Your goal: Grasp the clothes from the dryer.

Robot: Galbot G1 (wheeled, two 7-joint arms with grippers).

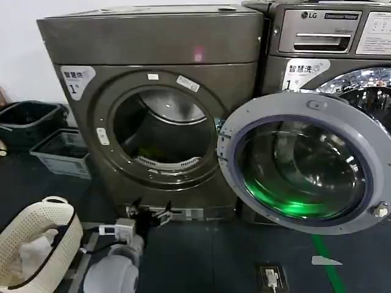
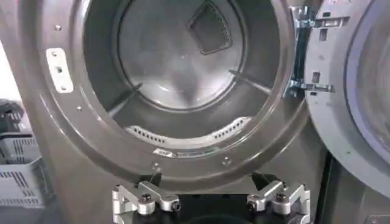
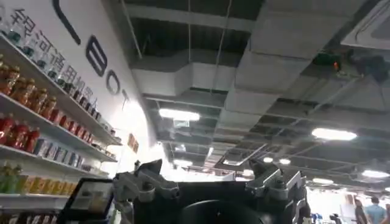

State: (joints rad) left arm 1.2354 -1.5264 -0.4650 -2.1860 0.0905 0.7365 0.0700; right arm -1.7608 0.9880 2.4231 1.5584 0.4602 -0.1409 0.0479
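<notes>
The dryer point(image 1: 153, 104) stands with its round door point(image 1: 305, 165) swung wide to the right, so the way into the drum is already clear, and nothing has been taken out yet as far as I can see. Low in the shadow of the drum, just behind the perforated lip, there is a faint yellow-green patch that I take to be the clothes point(image 1: 148, 152); from the left wrist view the drum floor is hidden by the porthole rim, so I cannot confirm it there. The left pincer point(image 1: 148, 213) hangs low in front of the machine, below the porthole and near the base panel, its two fingers spread apart and holding nothing. It points at the opening but sits outside it, well short of the fabric. The right pincer point(image 3: 210, 185) is turned up toward the ceiling and some shop shelves, fingers apart and empty, apparently parked. A white laundry basket point(image 1: 36, 244) waits on the floor to the left. My reading: the reach in, the pinch and the withdrawal are all yet to do
</notes>
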